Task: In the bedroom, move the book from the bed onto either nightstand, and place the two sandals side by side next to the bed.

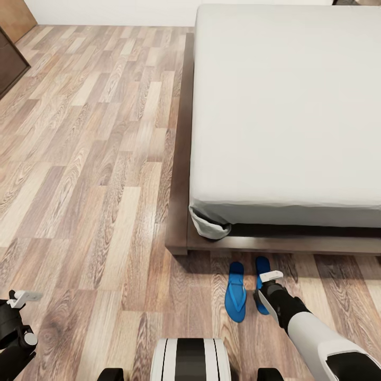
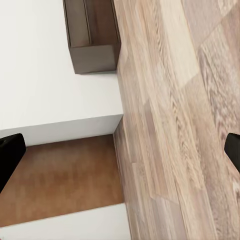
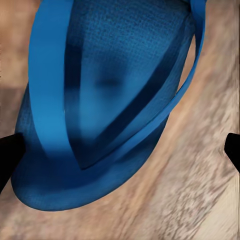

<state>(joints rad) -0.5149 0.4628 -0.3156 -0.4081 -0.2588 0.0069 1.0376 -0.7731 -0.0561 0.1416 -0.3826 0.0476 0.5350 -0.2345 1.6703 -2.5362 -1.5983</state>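
Right hand [image 1: 267, 296] hangs released, fingers spread over the right flat bright-blue flip-flop sandal [image 1: 262, 275], its twin [image 1: 235, 299] just left, both on the wood-plank floor [image 1: 95, 174] near the dark-framed bed [image 1: 182, 233]; risk: closing could nudge it out of line.

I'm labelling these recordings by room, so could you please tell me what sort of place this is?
Most likely a bedroom: a large low bed with a pale mattress on a dark wooden frame, a wood-plank floor, and a pair of blue sandals lying at the bed's foot.
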